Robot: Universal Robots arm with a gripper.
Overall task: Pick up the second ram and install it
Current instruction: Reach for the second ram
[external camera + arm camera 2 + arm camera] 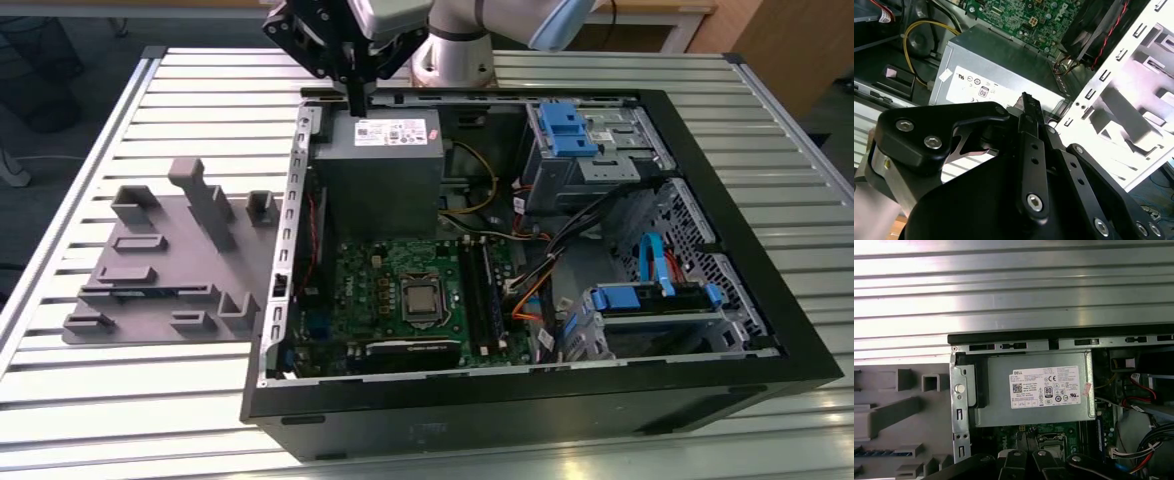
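All three views face the power supply [378, 170] [1004, 62] [1034, 412], wrist views seemingly closer.

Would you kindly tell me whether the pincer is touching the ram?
Apart. In the exterior view the pincer hangs over the power supply, well away from the tray; the first wrist view shows the ram lying there.

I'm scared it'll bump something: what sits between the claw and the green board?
The grey power supply box, seen in the exterior view, lies between the claw and the green motherboard.
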